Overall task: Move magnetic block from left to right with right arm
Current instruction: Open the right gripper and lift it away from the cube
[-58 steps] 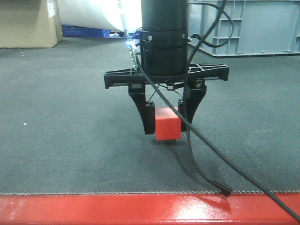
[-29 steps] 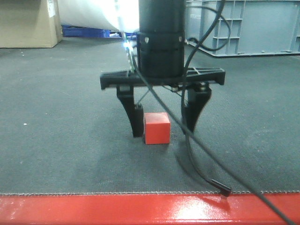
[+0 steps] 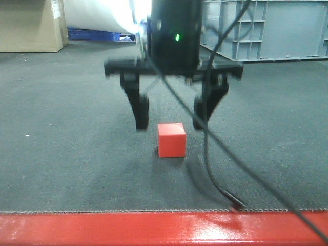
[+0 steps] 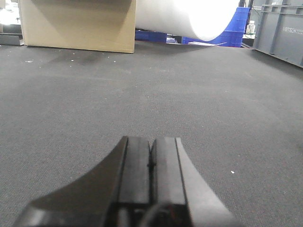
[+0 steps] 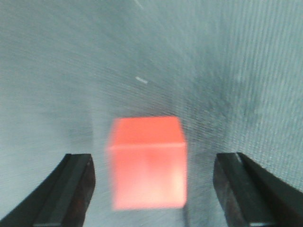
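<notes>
Here the small bright-red matte cube (image 3: 171,139) sits on the dark grey woven mat (image 3: 61,154), just below and between the 2 spread black fingers of the right gripper (image 3: 170,119), touching neither. The left gripper (image 4: 150,163), fingers pressed together, shows no cube in its view.

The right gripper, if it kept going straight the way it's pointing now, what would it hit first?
Most likely the red cube. The right gripper points down at the mat with its jaws wide open, and the cube sits on the mat between and below the fingertips. Blur makes the exact alignment uncertain; the fingers might straddle it and reach the mat.
</notes>
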### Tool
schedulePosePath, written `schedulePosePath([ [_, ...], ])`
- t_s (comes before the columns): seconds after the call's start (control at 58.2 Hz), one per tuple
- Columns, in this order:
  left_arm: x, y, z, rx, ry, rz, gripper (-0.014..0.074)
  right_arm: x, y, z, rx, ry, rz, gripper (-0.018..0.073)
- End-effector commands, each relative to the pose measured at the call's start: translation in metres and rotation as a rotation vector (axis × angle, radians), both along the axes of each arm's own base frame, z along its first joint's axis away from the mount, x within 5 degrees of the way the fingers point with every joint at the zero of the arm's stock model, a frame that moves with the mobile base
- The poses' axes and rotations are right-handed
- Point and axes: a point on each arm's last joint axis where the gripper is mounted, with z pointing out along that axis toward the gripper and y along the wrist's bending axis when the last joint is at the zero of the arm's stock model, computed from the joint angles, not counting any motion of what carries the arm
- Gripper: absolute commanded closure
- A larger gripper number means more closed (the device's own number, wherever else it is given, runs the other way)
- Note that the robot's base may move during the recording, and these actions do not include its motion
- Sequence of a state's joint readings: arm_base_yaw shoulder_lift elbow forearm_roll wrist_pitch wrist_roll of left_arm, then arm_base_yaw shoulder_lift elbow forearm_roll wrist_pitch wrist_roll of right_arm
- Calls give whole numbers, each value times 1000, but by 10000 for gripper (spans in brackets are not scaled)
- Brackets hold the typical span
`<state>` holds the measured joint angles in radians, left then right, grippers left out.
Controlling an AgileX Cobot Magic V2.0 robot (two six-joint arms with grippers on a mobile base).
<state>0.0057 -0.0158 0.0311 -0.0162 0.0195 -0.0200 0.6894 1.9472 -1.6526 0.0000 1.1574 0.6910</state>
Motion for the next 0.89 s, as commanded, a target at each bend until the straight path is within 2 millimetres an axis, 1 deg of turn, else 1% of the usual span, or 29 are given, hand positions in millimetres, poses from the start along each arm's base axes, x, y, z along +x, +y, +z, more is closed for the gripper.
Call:
schedulePosePath([
  [0.0, -1, 0, 4, -7, -79, 3, 713, -10, -8, 50, 63, -117, 64, -52],
  [0.086, -1, 0, 4, -7, -79, 3, 713, -18, -16, 63, 49, -136, 121, -51],
  [0.155, -1, 0, 4, -7, -79, 3, 713, -24, -24, 68, 43, -154, 143, -49],
  [0.189, -1, 0, 4, -7, -79, 3, 713, -26, -29, 70, 42, -169, 144, -36],
  [0.258, -1, 0, 4, -7, -79, 3, 713, -31, -40, 71, 49, -195, 136, 29],
  [0.326, -1, 0, 4, -7, -79, 3, 713, -38, -52, 70, 65, -221, 121, 134],
  [0.446, -1, 0, 4, -7, -79, 3, 713, -48, -77, 67, 91, -269, 80, 358],
  [0.515, -1, 0, 4, -7, -79, 3, 713, -54, -95, 65, 106, -302, 46, 507],
  [0.532, -1, 0, 4, -7, -79, 3, 713, -54, -99, 65, 107, -310, 35, 520],
  [0.584, -1, 0, 4, -7, -79, 3, 713, -57, -112, 64, 115, -339, 11, 503],
  [0.704, -1, 0, 4, -7, -79, 3, 713, -66, -141, 64, 132, -450, 19, 505],
  [0.876, -1, 0, 4, -7, -79, 3, 713, -91, -179, 67, 105, -679, 147, 505],
])
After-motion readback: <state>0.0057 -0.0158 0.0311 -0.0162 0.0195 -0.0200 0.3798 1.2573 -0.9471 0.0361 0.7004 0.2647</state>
